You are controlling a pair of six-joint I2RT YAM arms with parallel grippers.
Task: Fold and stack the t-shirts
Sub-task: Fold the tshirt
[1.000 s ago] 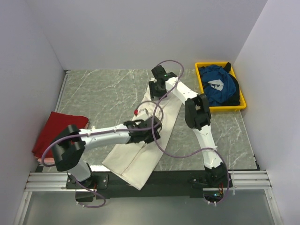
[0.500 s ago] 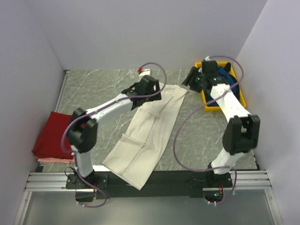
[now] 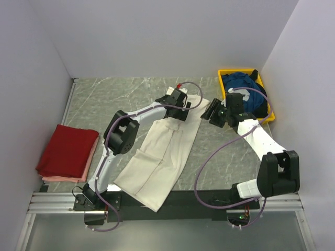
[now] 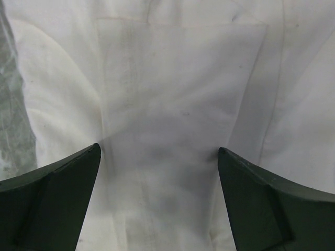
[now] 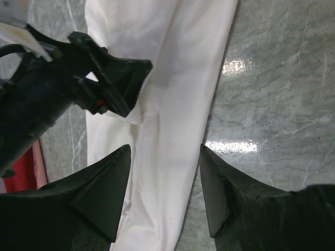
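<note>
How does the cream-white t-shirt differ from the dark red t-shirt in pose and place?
The cream-white t-shirt lies as a long strip slanting across the middle of the table; the dark red t-shirt is a compact folded square at the left edge. The open left tool is over the cream-white t-shirt; no tool is near the dark red t-shirt. Both lie flat.

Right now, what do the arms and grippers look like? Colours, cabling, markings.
The left arm and right arm have white links and black joint housings. A mauve cable loops along each. The left gripper and right gripper are black with plain wedge-shaped fingers. A small red tag sits at the left wrist. No lettering legible.
</note>
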